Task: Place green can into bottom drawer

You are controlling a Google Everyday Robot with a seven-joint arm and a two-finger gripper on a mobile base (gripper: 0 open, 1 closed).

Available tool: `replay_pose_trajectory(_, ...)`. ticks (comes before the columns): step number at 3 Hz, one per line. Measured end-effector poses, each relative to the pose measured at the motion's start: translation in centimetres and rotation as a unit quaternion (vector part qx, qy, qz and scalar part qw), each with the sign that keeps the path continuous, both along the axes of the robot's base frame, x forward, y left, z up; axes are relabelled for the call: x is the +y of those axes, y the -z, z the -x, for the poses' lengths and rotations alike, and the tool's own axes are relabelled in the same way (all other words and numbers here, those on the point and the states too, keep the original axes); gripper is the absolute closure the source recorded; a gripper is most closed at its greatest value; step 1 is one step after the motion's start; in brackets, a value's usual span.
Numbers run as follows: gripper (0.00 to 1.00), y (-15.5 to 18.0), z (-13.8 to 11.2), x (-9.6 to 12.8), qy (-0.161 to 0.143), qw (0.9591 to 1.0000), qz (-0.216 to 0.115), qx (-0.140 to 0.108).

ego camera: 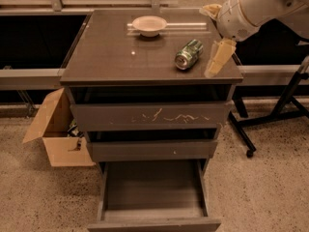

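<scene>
Found green can on its side on cabinet top, centre-right, just left of gripper; gripper open; saw bottom drawer open, bottom centre; cardboard box lower left.

The cabinet top bears a white bowl and a sideways-lying green can — end effector over its right edge.

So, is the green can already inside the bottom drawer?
No, the green can lies on its side on the cabinet top, just left of the gripper, while the bottom drawer stands pulled out below.
</scene>
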State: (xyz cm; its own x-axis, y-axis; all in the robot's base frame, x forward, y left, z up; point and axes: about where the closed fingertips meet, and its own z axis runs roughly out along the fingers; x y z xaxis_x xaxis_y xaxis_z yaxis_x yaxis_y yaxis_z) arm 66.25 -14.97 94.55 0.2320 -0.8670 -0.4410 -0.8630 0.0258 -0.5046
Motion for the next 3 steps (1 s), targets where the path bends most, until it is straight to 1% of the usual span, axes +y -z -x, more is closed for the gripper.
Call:
replay_pose_trajectory(1,0.0,0.6,-1.5,0.7,0.005,0.9999,-0.013,0.006)
replay_pose_trajectory(2,0.0,1.2,-2.9,0.7,0.022,0.9997,-0.01,0.008)
replay_pose_trajectory(3,0.0,2.3,-4.4,0.4,0.043,0.999,0.005,0.011)
